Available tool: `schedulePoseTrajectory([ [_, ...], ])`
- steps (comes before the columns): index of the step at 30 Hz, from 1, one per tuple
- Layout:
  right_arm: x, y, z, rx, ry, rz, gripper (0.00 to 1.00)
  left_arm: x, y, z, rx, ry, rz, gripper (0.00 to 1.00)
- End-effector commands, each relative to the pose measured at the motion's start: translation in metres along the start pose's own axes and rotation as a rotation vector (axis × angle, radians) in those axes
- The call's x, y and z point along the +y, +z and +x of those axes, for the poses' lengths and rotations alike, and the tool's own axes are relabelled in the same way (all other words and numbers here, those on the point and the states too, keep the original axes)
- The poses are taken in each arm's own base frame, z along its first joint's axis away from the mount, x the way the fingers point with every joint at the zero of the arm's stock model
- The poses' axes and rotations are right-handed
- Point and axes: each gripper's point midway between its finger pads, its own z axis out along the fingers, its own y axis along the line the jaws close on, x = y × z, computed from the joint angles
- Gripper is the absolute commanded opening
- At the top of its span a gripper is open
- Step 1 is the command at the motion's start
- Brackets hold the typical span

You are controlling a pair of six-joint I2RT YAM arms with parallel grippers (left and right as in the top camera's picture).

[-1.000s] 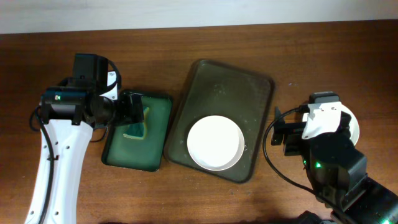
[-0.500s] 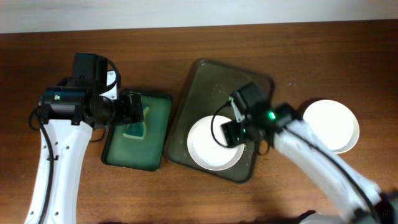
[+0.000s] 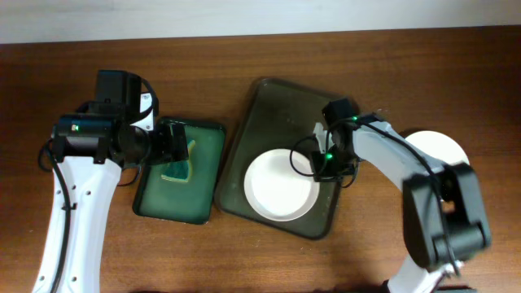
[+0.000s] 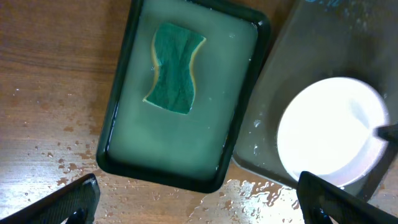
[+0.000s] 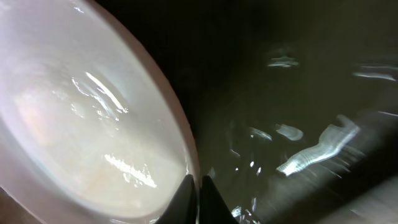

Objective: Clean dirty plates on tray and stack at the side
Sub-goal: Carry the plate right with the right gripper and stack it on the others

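**Overhead:** fixed above the table [image 3: 391, 65], high up, facing straight down. Takes in both arms, the green basin [image 3: 207, 163], the tray [image 3: 285, 106] and the plate [image 3: 277, 187].

**Left wrist:** mid-height, facing down. Basin [image 4: 186, 155] at left, tray [image 4: 298, 56] and plate [image 4: 323, 130] at right, fingers of the left gripper [image 4: 200, 205] in both near corners.

**Right wrist:** very near and low, facing the plate [image 5: 81, 124] rim at left and the wet tray [image 5: 280, 93] floor at right.

**Overlap:** all 3 views share plate and tray; 2 share the basin.
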Motion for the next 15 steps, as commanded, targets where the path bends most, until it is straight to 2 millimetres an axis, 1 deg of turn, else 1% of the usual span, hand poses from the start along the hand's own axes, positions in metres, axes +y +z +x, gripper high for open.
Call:
schedulePoseTrajectory([
  [1, -0.027, -0.096, -0.025, -0.322, 0.063, 0.267, 0.04, -0.002, -0.004, -0.001, -0.012, 0.008, 0.016, 0.99],
  [2, -0.047, -0.138, -0.023, -0.454, 0.133, 0.409, 0.05, -0.002, -0.004, -0.001, -0.012, 0.008, 0.016, 1.00],
  [3, -0.058, -0.167, -0.020, -0.541, 0.174, 0.495, 0.04, -0.002, -0.004, -0.001, -0.012, 0.008, 0.017, 0.99],
  [5, -0.075, -0.207, -0.012, -0.663, 0.238, 0.624, 0.04, -0.002, -0.004, -0.001, -0.012, 0.008, 0.016, 1.00],
  [6, -0.078, -0.217, -0.011, -0.697, 0.251, 0.647, 0.04, -0.002, -0.004, -0.001, -0.012, 0.008, 0.017, 0.99],
  [7, -0.079, -0.222, -0.009, -0.712, 0.255, 0.657, 0.04, -0.002, -0.004, -0.001, -0.012, 0.008, 0.017, 0.99],
  [10, -0.088, -0.231, -0.006, -0.722, 0.266, 0.735, 0.04, -0.002, -0.004, -0.001, -0.012, 0.008, 0.016, 0.99],
  [11, -0.087, -0.237, -0.010, -0.742, 0.252, 0.746, 0.04, -0.002, -0.004, -0.001, -0.012, 0.008, 0.016, 1.00],
  [12, -0.078, -0.240, -0.014, -0.741, 0.181, 0.747, 0.04, -0.002, -0.004, -0.001, -0.012, 0.008, 0.017, 0.99],
  [13, -0.062, -0.244, -0.018, -0.748, 0.102, 0.749, 0.04, -0.002, -0.004, -0.001, -0.012, 0.008, 0.016, 0.99],
  [14, -0.045, -0.249, -0.019, -0.773, 0.045, 0.791, 0.04, -0.002, -0.004, -0.001, -0.012, 0.008, 0.016, 1.00],
  [15, -0.027, -0.256, -0.015, -0.805, -0.013, 0.880, 0.04, -0.002, -0.004, -0.001, -0.012, 0.008, 0.017, 0.99],
])
